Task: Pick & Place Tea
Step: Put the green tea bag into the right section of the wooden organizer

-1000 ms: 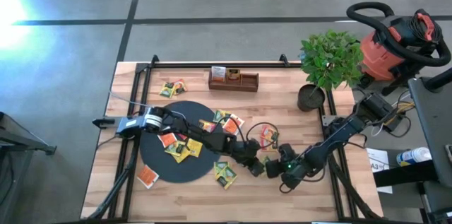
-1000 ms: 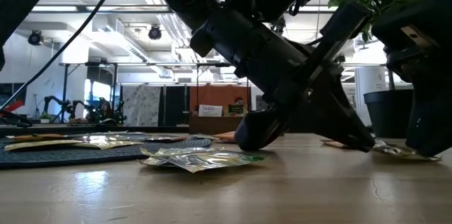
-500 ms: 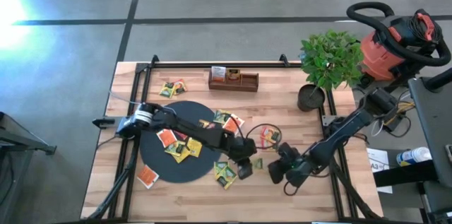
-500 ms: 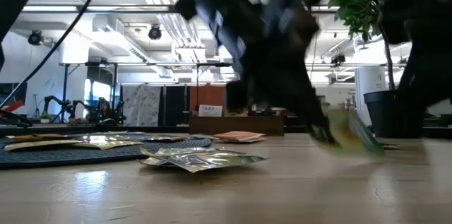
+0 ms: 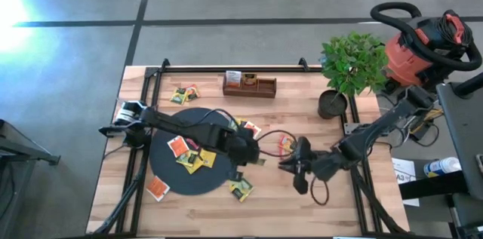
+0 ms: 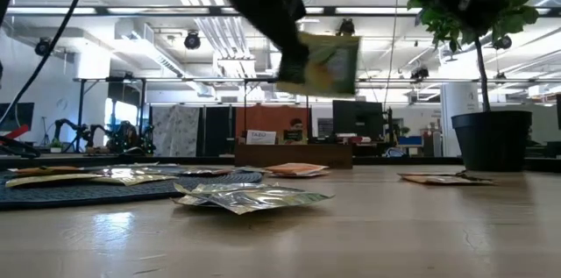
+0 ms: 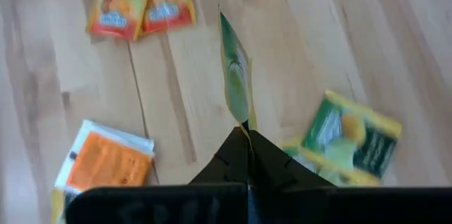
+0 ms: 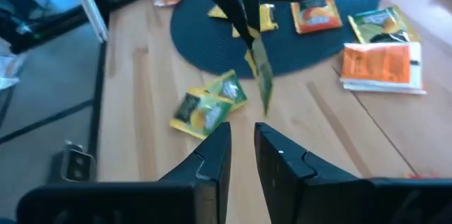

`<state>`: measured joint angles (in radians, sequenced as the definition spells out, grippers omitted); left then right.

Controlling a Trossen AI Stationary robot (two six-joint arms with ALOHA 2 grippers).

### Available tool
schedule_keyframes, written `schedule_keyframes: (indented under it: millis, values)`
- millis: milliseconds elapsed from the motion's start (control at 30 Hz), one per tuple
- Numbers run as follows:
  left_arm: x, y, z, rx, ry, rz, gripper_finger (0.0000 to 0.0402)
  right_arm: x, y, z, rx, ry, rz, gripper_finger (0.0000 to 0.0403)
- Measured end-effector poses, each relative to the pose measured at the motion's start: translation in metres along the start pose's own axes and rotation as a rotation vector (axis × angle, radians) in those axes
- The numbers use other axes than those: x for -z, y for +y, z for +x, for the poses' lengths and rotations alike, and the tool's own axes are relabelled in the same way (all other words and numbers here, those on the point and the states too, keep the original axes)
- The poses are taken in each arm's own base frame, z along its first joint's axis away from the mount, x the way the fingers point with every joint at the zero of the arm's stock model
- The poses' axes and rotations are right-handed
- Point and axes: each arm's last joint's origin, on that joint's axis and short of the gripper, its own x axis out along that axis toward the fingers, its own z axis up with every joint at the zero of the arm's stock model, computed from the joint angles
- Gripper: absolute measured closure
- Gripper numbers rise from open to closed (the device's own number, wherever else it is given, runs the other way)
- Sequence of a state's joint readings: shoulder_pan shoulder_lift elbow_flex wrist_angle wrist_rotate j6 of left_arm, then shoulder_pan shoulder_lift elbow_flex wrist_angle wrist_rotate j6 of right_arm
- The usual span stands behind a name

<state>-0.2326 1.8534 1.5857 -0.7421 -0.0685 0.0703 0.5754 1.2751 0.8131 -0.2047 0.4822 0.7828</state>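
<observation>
Left pincer is clamped tight on 1 green tea packet, holding it by an edge up off the bench, near the black disc. Right pincer hovers just beside it, fingers a narrow gap apart, holding nothing. More packets lie on the disc and bench.

One green-yellow tea packet hangs edge-on, pinched at its lower corner by the left gripper, lifted clear of the table (also visible in the low view). Below the gripper lies a yellow-green packet, flat on wood. Two orange-red packets lie side by side farther ahead, another orange one off to the side.
</observation>
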Motion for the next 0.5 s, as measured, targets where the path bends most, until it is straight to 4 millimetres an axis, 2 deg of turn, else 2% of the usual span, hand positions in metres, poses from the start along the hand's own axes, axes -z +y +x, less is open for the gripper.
schedule_keyframes:
  millis: [200, 500]
  values:
    - [-0.004, 0.000, -0.002, -0.033, -0.005, 0.041, 0.0401, -0.021, -0.010, 0.012, -0.018, 0.035, -0.044, 0.0309]
    - [-0.014, 0.000, -0.013, -0.068, -0.043, 0.038, 0.0401, -0.032, 0.003, 0.029, 0.012, 0.060, -0.164, 0.0251]
